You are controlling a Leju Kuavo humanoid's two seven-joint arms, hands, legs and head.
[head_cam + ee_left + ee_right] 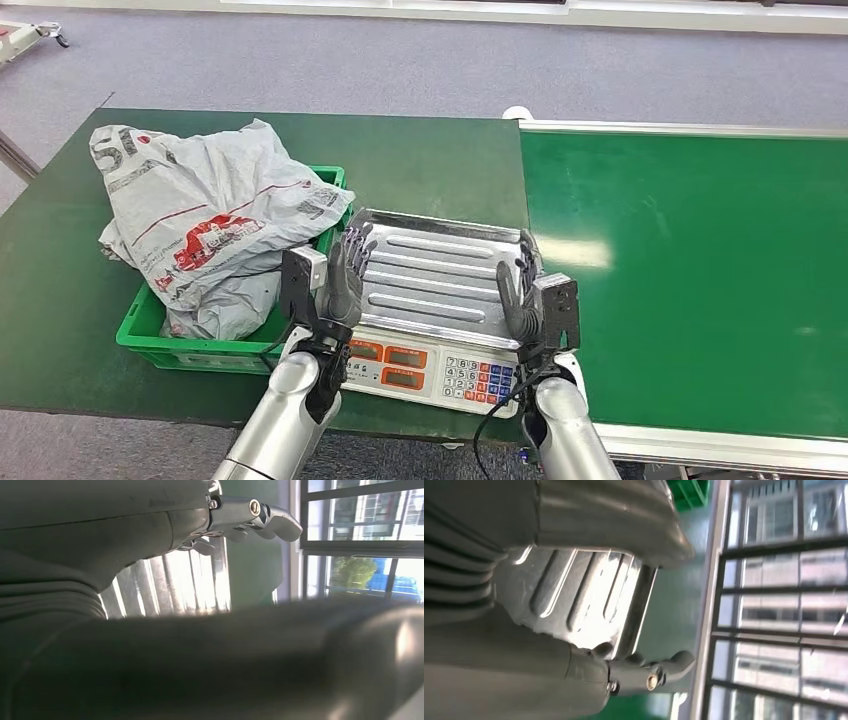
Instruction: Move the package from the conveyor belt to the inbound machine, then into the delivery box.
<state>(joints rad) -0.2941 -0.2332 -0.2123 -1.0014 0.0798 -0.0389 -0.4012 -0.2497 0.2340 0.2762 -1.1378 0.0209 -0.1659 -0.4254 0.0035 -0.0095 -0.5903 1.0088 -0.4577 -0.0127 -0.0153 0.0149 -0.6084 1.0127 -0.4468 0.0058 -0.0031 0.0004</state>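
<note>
- We see the grey package (205,215) lying crumpled in the green delivery box (150,335) on the dark green table (60,290), its bulk spilling over the box's far and left rims.
- Just right of the box stands the inbound machine (440,300), a scale with a ribbed metal tray and a keypad facing us; its tray carries nothing.
- Our left hand (345,275) is raised at the tray's left edge, palm turned inward, fingers apart and holding nothing.
- Our right hand (520,290) stands at the tray's right edge, palm facing the left hand, fingers likewise spread and empty.
- In the wrist views we see the ribbed tray (190,580) shining beyond each hand's fingers.
- The conveyor belt (690,270) runs along the right, touching the table's edge.
</note>
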